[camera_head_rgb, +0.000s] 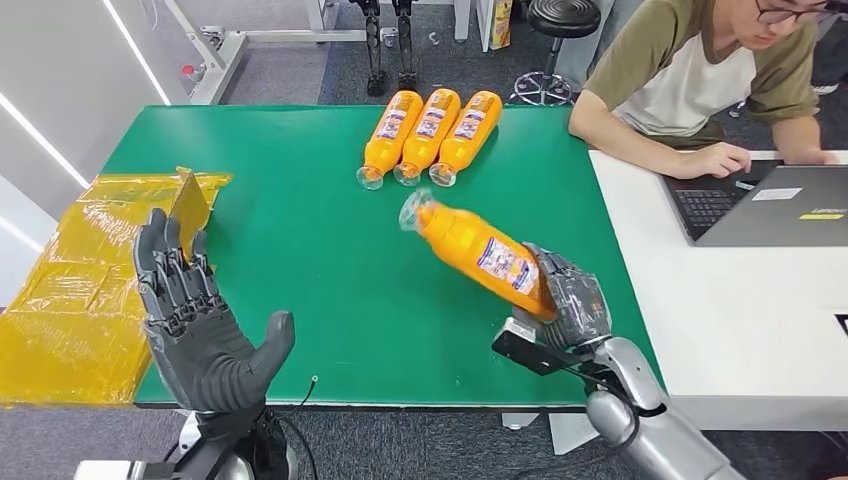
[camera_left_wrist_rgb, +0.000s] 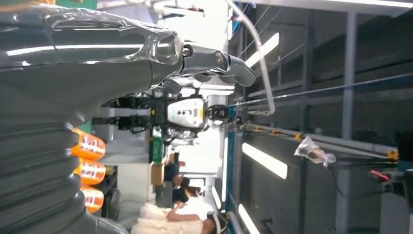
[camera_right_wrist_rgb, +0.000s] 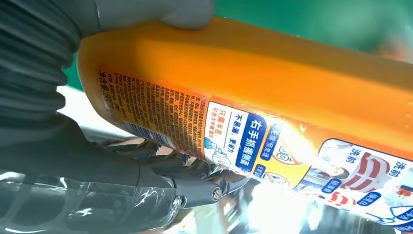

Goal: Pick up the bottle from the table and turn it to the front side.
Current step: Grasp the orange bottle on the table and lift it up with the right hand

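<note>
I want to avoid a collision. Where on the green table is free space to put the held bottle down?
The widest bare green lies between the left hand, the three lying bottles and the held bottle in the right hand. The far left corner is also bare. It is crowded at the far edge by the bottles and beside the yellow sheets.

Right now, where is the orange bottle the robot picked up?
In the head view, the orange bottle is in the right hand, tilted above the green table on its right side, nearer the robot than the three lying bottles.
</note>
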`<state>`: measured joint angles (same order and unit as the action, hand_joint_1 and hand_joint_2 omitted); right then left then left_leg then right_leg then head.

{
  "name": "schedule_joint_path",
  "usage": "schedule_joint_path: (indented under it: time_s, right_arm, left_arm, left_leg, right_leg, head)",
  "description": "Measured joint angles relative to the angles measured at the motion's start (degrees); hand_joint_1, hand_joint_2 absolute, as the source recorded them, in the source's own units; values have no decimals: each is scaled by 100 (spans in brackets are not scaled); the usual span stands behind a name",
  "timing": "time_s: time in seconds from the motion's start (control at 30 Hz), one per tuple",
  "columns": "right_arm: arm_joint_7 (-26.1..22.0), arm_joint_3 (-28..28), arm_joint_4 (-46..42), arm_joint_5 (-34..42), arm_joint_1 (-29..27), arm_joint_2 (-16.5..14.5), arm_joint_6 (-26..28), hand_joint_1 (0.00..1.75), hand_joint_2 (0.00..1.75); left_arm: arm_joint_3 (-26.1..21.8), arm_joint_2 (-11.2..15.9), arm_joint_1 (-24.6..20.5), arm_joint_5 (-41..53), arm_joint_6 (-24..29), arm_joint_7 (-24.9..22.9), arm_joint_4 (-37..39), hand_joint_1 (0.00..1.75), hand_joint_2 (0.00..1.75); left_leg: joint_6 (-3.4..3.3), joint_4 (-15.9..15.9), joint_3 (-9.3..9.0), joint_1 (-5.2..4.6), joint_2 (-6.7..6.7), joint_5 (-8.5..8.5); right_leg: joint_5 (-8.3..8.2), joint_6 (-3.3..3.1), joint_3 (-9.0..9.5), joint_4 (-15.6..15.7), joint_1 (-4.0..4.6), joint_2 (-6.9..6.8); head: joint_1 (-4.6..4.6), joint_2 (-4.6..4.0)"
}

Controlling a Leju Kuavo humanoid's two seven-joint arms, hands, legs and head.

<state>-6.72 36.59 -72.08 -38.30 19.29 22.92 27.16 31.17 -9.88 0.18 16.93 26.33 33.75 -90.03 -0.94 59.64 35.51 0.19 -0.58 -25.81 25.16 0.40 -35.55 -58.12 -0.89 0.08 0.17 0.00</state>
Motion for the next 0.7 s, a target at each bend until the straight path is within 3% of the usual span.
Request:
schedule_joint_path:
  time_s: [0.1,0.2,0.4,0.7]
  right_arm:
    - [-557,-373,-368,627,-483,-428,838,175,175]
    - [-986,-551,-759,987,-946,-776,1109,175,175]
    - [-1290,-539,-1345,1028,-1551,-1215,1113,175,175]
    - [-1207,-52,-1554,385,-1728,-1302,511,175,175]
  left_arm:
    - [0,-34,2,-200,-280,-242,27,0,175]
    - [0,-40,8,-418,-695,-385,73,0,175]
    - [3,-39,-25,-551,-1452,-750,276,0,175]
    - [8,-43,-290,-481,-1807,-803,761,0,175]
  left_leg:
    - [1,-1,-1,0,-1,-1]
    - [10,-2,-1,1,1,-7]
    - [13,-2,-2,0,4,-10]
    - [14,-1,-2,0,6,-10]
  right_leg:
    - [6,2,0,0,0,0]
    - [7,2,-1,0,0,3]
    - [9,3,-3,0,-1,6]
    - [7,2,-3,0,-1,7]
  head:
    - [0,0]
    - [0,0]
    - [1,0]
    - [0,0]
